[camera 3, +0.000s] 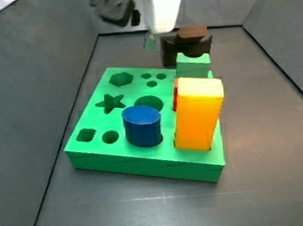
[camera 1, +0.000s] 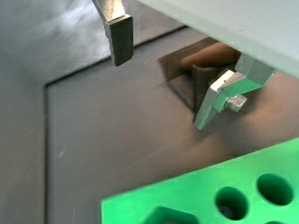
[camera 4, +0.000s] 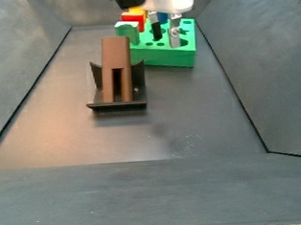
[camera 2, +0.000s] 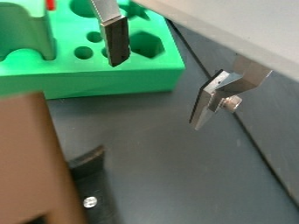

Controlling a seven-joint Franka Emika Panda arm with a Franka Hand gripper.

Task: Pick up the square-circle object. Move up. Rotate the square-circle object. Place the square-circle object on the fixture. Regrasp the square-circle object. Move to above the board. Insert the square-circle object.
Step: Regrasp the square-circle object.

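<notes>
Green board (camera 3: 102, 124): biggest item, centre of a side view, on the dark worktop (camera 4: 180, 122). Star, round and hexagon holes in its top. A blue cylinder (camera 3: 144, 123) and a tall yellow-orange block (camera 3: 199, 111) stand in it, right of centre.

Fixture (camera 4: 118, 95): dark bracket on a base plate, left of centre in a side view, just short of the board's near edge. Also seen in the upper middle of another side view (camera 3: 176, 54), behind the board.

Peg (camera 4: 113, 67): long, dark brown, leaning on the fixture, long axis tilted, thick square section showing at the top. In a wrist view (camera 2: 26, 157) it fills the lower left as a broad brown face. Not held.

Claw (camera 4: 161, 29): top centre of a side view, hanging well above the worktop beside the board's near corner, right of and beyond the peg. Fingers (camera 1: 121, 39) well apart, nothing between them; both wrist views show bare worktop in the gap. Second finger (camera 2: 216, 94) is a silver plate, right of centre.

Key relation: peg lies to the claw's side, close but clear of both pads, and it is tall against the fingers. Judged step: regrasp. The claw would need to shift sideways toward the fixture and close across the peg's square sides. Risk: a pad clipping the leaning peg and tipping it off the fixture.
</notes>
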